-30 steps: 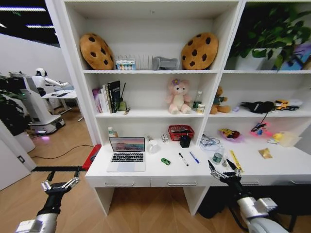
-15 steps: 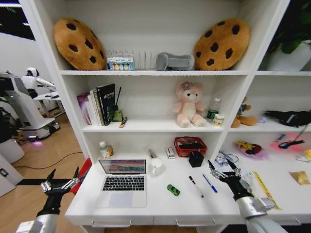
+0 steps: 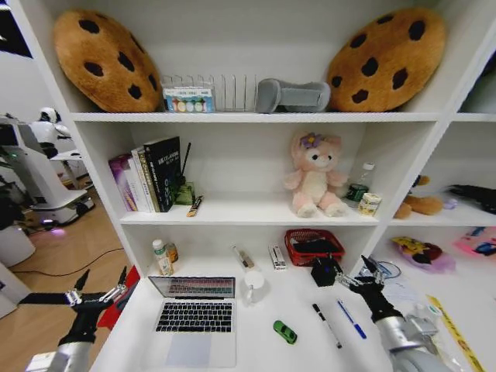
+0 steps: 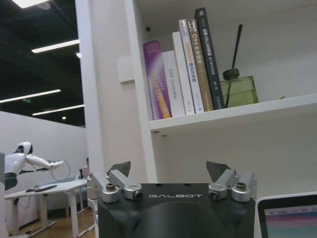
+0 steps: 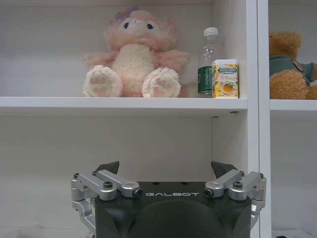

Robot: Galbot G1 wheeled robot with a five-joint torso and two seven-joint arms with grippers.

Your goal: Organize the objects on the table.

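Seen from the head camera: a long white table (image 3: 256, 341) joined to tall white shelving, with the objects to organize spread along its top. At the left, an open silver laptop (image 3: 195, 327) with black keys, screen upright and facing forward. To its right, well apart, a tiny green toy car (image 3: 284, 332). Further right, a dark pen (image 3: 326, 325) and a blue pen (image 3: 352, 318) lying side by side, near each other but not touching.

Left gripper (image 3: 98, 294) held in the air off the table's left end, jaws spread apart, nothing between them. Right gripper (image 3: 354, 273) raised above the table's right part, just behind the two pens, jaws likewise apart and empty (both wrist views agree, showing bare finger tips against the shelves).

Handling, as a judgement: laptop likely the heaviest and most fragile item, rigid, smooth-cased and slippery; best closed first, then taken by a side edge of the base, never the screen. Toy car light and hard, prone to rolling; pinch across its body. Pens light, stiff, round and apt to roll; grip at mid-barrel, across the length.
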